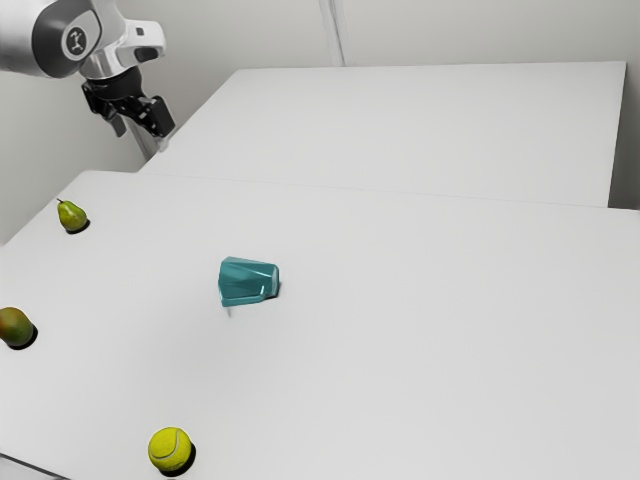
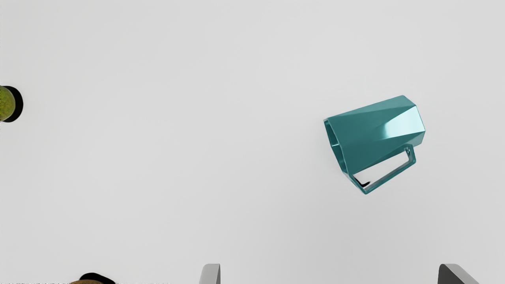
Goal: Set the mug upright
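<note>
The gripper (image 1: 142, 138) has two fingers (image 2: 212, 274), spread and released. One mug (image 2: 375, 136) lies on its side, apart from both fingers. One pear (image 1: 71, 215), one mango (image 1: 15, 327) and one tennis ball (image 1: 170, 449) rest well apart from them.

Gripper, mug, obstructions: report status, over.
Gripper open, holding nothing. Teal mug lying on its side. Pear, mango and tennis ball apart from it, unlikely obstructions.

Plain room: white tabletop (image 1: 420, 340), pale walls (image 1: 480, 30)
</note>
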Robot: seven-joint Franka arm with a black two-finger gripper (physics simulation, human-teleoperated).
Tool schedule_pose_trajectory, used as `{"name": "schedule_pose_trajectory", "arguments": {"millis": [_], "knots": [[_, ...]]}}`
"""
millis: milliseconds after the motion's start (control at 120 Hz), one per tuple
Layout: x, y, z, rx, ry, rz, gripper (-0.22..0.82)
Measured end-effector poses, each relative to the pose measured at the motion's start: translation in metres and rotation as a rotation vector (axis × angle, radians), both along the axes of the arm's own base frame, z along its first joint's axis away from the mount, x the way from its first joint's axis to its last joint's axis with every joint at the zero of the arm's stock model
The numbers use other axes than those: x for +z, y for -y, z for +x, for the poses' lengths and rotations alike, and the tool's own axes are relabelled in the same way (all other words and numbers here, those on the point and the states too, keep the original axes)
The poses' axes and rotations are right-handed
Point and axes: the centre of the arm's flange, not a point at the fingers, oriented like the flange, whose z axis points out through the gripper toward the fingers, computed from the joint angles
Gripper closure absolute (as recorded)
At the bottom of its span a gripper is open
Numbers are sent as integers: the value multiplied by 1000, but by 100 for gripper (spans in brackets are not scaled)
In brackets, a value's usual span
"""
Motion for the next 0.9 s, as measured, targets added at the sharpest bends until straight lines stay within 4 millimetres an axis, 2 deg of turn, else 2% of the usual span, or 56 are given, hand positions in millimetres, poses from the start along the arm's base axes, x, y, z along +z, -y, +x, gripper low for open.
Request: {"name": "schedule_pose_trajectory", "arguments": {"millis": [225, 350, 467, 650, 758, 900], "knots": [[-9, 0, 2, 4, -16, -2, 0], [-26, 0, 6, 7, -48, -4, 0], [-47, -10, 9, 41, -83, -69, 0], [-109, -30, 0, 137, -183, -278, 0], [-155, -47, 1, 223, -245, -419, 0], [-199, -70, 5, 330, -292, -566, 0]]}}
